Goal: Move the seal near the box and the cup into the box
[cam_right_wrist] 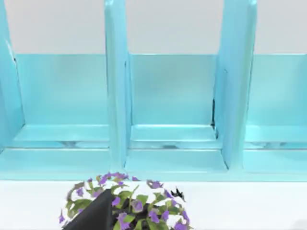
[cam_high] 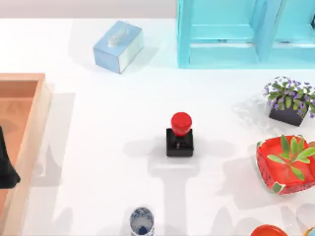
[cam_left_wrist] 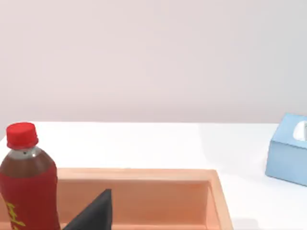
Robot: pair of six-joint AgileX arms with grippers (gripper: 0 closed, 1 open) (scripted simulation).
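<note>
Seal (cam_high: pixel 180 135), glossy red round knob on a black square block: upright near the middle of the white desk (cam_high: pixel 98 123), well apart from everything else. Cup (cam_high: pixel 141 221), small white ceramic with blue floral pattern and blue inside: upright at the desk's near edge, left of the seal's line, partly cut off. Box (cam_high: pixel 34 128), large shallow orange-brown wooden tray with raised walls: at the desk's left edge; neither the seal nor the cup is in it.

Left gripper (cam_high: pixel 7 164): dark shape over the box at the left edge; whether its fingers are apart or together, cannot tell. The left wrist view shows a red-capped cola bottle (cam_left_wrist: pixel 26 182) just beside the box wall.

Right gripper (cam_right_wrist: pixel 93 214): dark tip before the purple-flowered plant (cam_right_wrist: pixel 129 201), facing the turquoise shelf unit (cam_right_wrist: pixel 172 96); finger state likewise cannot tell.

Light blue tissue box (cam_high: pixel 118 45): near the far edge. Red bowl with a green plant (cam_high: pixel 287 163): at the right edge.
</note>
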